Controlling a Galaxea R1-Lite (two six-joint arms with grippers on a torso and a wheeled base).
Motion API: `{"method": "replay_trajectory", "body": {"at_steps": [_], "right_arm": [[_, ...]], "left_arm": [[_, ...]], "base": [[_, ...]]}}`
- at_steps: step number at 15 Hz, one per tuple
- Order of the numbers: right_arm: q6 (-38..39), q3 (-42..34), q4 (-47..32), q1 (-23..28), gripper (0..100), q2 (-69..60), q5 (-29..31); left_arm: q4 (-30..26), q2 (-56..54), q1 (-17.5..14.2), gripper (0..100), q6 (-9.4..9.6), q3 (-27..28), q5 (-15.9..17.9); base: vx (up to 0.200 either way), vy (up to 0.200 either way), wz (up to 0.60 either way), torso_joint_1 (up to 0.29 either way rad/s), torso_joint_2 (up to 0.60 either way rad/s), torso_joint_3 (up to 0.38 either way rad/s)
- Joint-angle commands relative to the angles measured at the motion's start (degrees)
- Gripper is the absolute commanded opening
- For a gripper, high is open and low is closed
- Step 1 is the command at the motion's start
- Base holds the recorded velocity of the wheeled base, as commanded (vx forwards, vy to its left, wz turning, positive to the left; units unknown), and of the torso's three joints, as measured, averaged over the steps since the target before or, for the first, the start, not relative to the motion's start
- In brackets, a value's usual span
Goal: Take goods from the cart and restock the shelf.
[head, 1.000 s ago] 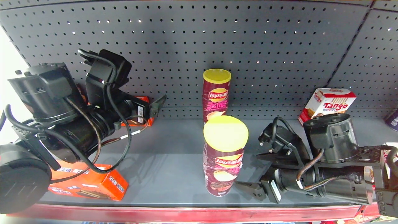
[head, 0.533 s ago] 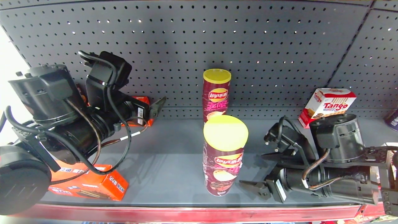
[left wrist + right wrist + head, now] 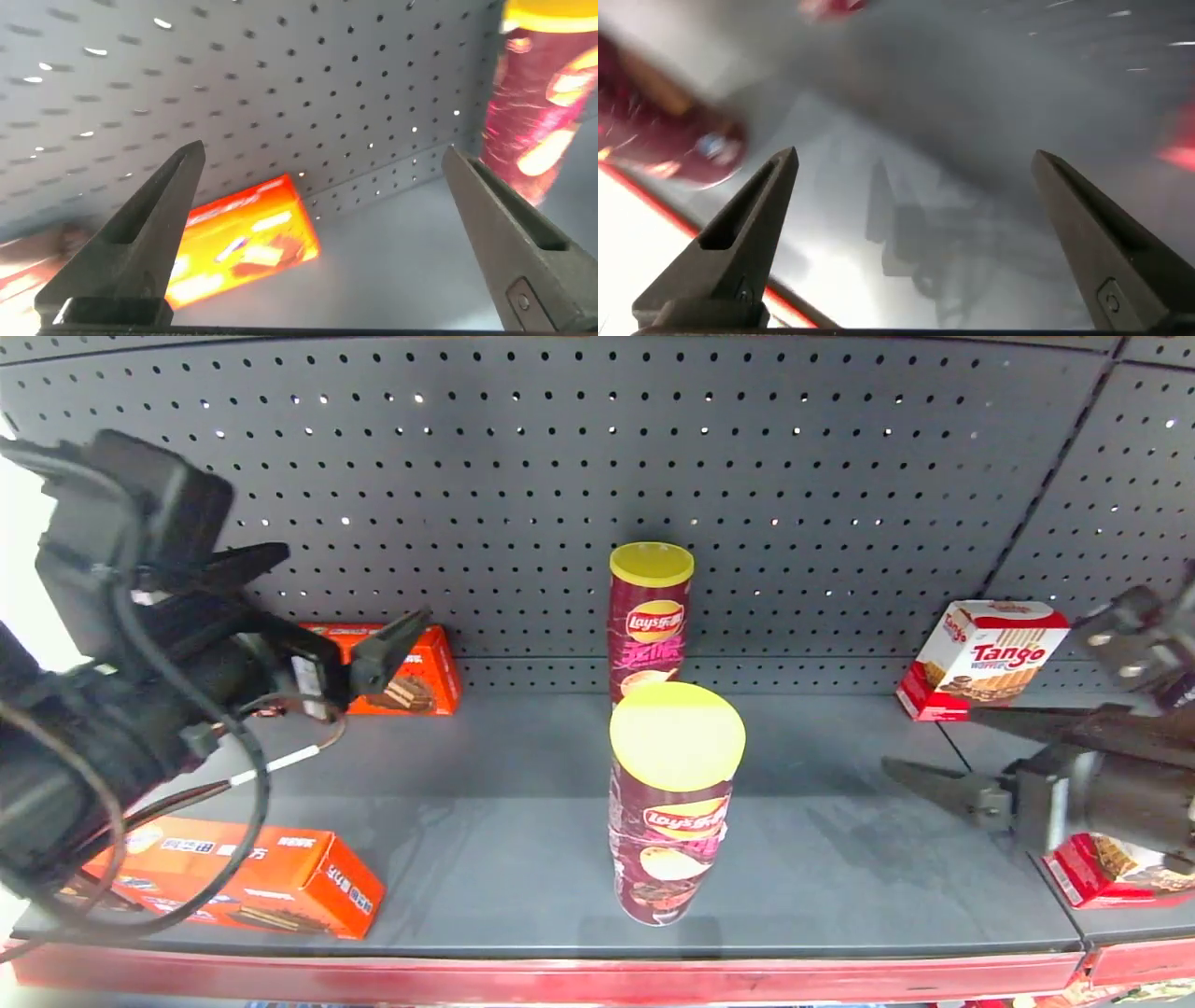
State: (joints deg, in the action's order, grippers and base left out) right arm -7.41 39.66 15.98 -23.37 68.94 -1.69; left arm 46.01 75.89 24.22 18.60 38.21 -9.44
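Both arms pulled back off the shelf (image 3: 523,859), left jaws and right jaws spread wide; front can (image 3: 670,821) stands upright, probably the red blur by the right jaws

The shelf (image 3: 504,821) lies bare either side of the front can (image 3: 672,812) and rear can (image 3: 650,616) at centre, hemmed leftward by the front orange box (image 3: 280,887) and rear orange box (image 3: 417,677), rightward by the wafer box (image 3: 990,658).

A shop aisle — a grey metal shelf (image 3: 504,840) with a red front strip (image 3: 560,980) and a perforated back panel (image 3: 653,448). It is stocked with packaged snacks: chip canisters (image 3: 674,803), orange biscuit boxes (image 3: 252,887) and a red-and-white wafer box (image 3: 990,658).
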Motion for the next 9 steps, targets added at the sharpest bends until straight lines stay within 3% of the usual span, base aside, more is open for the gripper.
{"method": "replay_trajectory", "body": {"at_steps": [1,3,5,7,9], "right_arm": [[0.0,-7.4,-0.2,9.6,100,-21.9,0.1],[0.0,-15.8,-0.7,15.5,100,-35.3,0.5],[0.2,-23.6,-0.8,15.9,100,-44.5,0.7],[0.4,-31.9,-0.7,15.9,100,-51.7,0.7],[1.6,-38.0,-0.7,16.0,100,-56.6,1.0]], "left_arm": [[-3.8,-20.3,0.6,100,2.40,-11.0,-0.8],[-12.0,-37.4,0.4,100,2.67,-17.7,-2.0],[-26.8,-51.3,-0.1,100,2.67,-18.4,-2.3],[-45.0,-65.3,-0.2,100,2.67,-19.0,-2.1],[-54.1,-73.2,-1.2,100,1.44,-20.5,-2.0]], "base": [[0.000,0.000,0.00,0.000,0.00,0.000],[0.000,0.000,0.00,0.000,0.00,0.000],[0.000,0.000,0.00,0.000,0.00,0.000],[0.000,0.000,0.00,0.000,0.00,0.000],[0.000,0.000,0.00,0.000,0.00,0.000]]}}
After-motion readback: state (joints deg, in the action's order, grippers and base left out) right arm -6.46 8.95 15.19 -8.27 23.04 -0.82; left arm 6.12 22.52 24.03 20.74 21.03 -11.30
